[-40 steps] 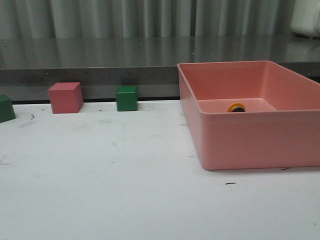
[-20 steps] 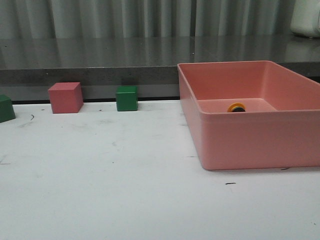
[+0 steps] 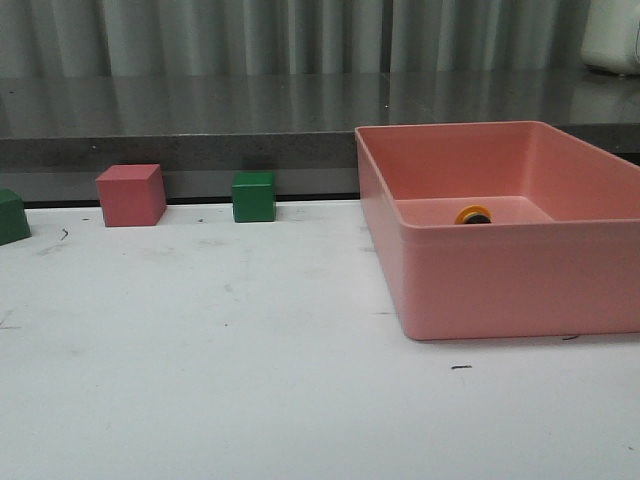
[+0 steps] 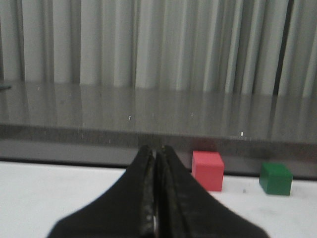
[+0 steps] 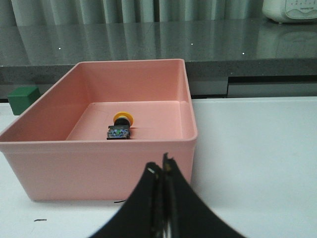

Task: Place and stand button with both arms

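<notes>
Button lying on its side in the pink bin, both tools pressed closed and empty.

The button rests near the middle of the pink bin on the right side of the exterior view (only the right wrist view shows its blocky base). The pink cube and green cube line the far edge; another green cube sits at the left edge. Left tool and right tool hang over open desk. No readable writing.

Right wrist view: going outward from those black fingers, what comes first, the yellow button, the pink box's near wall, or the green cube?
1. Pink box, its near wall right ahead of the right fingers.
2. Button, lying inside the box.
3. Green cube, beyond the box's far corner.
</notes>
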